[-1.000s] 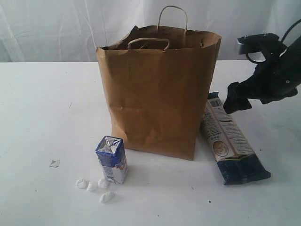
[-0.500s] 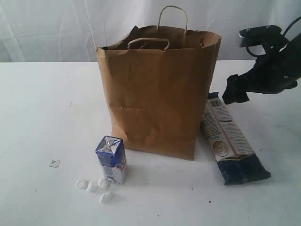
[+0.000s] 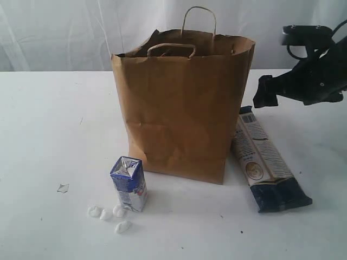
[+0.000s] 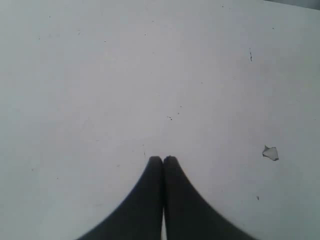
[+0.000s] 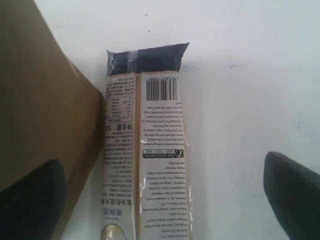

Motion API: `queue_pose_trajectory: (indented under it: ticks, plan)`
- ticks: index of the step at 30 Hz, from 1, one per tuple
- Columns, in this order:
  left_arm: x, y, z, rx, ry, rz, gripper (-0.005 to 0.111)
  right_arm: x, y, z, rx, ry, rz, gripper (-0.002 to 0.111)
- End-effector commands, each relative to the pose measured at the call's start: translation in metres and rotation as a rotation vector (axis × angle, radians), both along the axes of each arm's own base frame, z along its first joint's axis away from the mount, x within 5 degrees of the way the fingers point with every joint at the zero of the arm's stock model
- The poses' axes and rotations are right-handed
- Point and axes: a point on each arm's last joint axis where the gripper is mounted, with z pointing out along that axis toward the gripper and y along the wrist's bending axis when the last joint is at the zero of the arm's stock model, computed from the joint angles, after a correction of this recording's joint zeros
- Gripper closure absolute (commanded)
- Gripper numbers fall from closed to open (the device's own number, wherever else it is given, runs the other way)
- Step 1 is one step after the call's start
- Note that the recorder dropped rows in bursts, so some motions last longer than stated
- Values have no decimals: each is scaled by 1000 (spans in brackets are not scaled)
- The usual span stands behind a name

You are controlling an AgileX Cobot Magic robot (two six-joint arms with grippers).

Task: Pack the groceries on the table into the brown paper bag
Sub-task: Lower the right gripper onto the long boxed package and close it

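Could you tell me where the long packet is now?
Exterior view: the packet lies flat on the table, right of the brown paper bag, beside its base.

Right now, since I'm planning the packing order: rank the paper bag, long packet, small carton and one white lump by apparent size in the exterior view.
1. brown paper bag
2. long blue-white packet
3. small blue-white carton
4. white lump
The carton sits nearer the camera yet looks smaller, so the order holds.

Lab-like test setup: white table (image 3: 43, 135), curtain backdrop (image 3: 65, 32).
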Motion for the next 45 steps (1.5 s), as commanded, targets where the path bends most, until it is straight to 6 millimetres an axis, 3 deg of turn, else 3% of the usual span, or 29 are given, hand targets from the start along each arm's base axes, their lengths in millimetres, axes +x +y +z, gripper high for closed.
queue_pose_trajectory:
  ticks: [1, 7, 10, 17, 21, 24, 31, 37, 42, 45]
  plan:
    - [0, 0, -2, 9, 6, 2, 107, 1, 0, 1, 75, 17, -96, 3]
    - [0, 0, -2, 9, 6, 2, 107, 17, -3, 4, 86, -147, -152, 3]
    - [0, 0, -2, 9, 6, 2, 107, 18, -2, 2, 85, -137, -151, 3]
    - [0, 0, -2, 9, 6, 2, 107, 7, 2, -24, 8, 83, 20, 3]
    - [0, 0, -2, 9, 6, 2, 107, 10, 9, -51, -7, 185, 67, 3]
    - [0, 0, -2, 9, 6, 2, 107, 13, 20, -65, -24, 200, 99, 3]
    - [0, 0, -2, 9, 6, 2, 107, 20, 37, -75, -88, 125, 152, 3]
    - [0, 0, -2, 9, 6, 2, 107, 25, 36, -81, -153, 83, 187, 3]
    - [0, 0, -2, 9, 6, 2, 107, 26, 37, -102, -163, 143, 203, 3]
    - [0, 0, -2, 9, 6, 2, 107, 27, 37, -105, -161, 146, 200, 3]
